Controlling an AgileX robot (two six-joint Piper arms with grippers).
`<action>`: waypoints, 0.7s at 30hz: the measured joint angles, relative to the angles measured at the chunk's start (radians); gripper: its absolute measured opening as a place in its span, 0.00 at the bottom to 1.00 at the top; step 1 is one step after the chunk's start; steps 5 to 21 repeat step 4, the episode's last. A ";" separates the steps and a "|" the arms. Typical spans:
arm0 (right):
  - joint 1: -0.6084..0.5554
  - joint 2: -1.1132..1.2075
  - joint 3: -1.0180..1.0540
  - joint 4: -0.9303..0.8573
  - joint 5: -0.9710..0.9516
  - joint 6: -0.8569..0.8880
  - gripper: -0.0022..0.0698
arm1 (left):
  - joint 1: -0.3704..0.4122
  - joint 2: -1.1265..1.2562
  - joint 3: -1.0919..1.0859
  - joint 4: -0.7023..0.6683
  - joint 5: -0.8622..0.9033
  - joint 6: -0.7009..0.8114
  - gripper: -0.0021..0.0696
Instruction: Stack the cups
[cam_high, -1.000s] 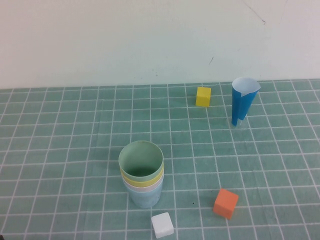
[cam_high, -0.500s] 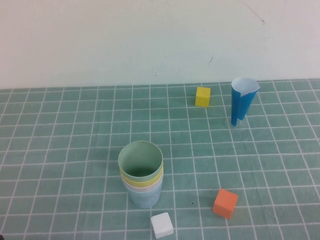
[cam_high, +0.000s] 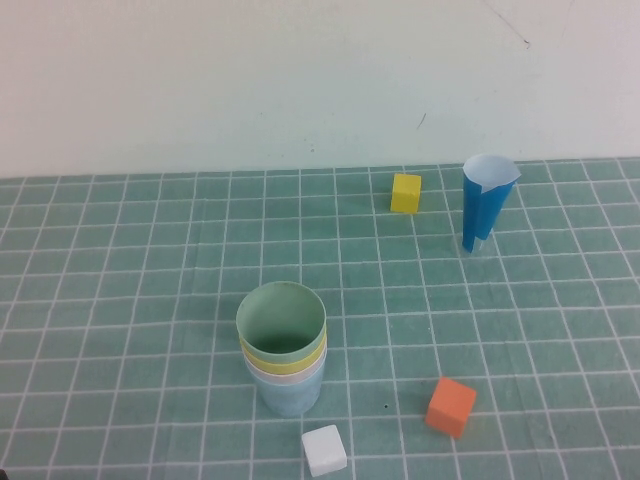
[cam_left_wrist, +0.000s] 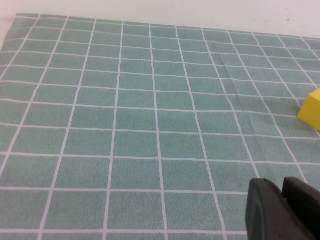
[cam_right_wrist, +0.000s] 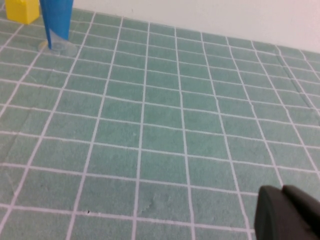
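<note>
The cups (cam_high: 284, 355) stand nested in one upright stack near the front of the mat: green on top, yellow and pink rims under it, light blue at the bottom. Neither arm shows in the high view. In the left wrist view my left gripper (cam_left_wrist: 282, 192) hangs over bare mat, shut with nothing in it. My right gripper (cam_right_wrist: 282, 197) shows in the right wrist view, likewise shut and empty above bare mat. No stacked cup appears in either wrist view.
A tall dark-blue cone cup (cam_high: 486, 203) stands at the back right, also seen as the blue cone (cam_right_wrist: 56, 22). A yellow cube (cam_high: 406, 193) sits left of it. An orange cube (cam_high: 451, 406) and a white cube (cam_high: 324, 450) lie by the stack.
</note>
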 joint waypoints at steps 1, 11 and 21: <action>0.000 0.000 0.000 0.000 0.000 0.000 0.03 | 0.000 0.000 0.000 0.000 0.000 0.000 0.08; 0.000 0.000 0.000 0.000 0.000 0.000 0.03 | 0.000 0.000 0.000 0.000 0.000 0.000 0.08; 0.000 0.000 0.000 0.000 0.000 0.000 0.03 | 0.000 0.000 0.000 0.000 0.000 0.000 0.08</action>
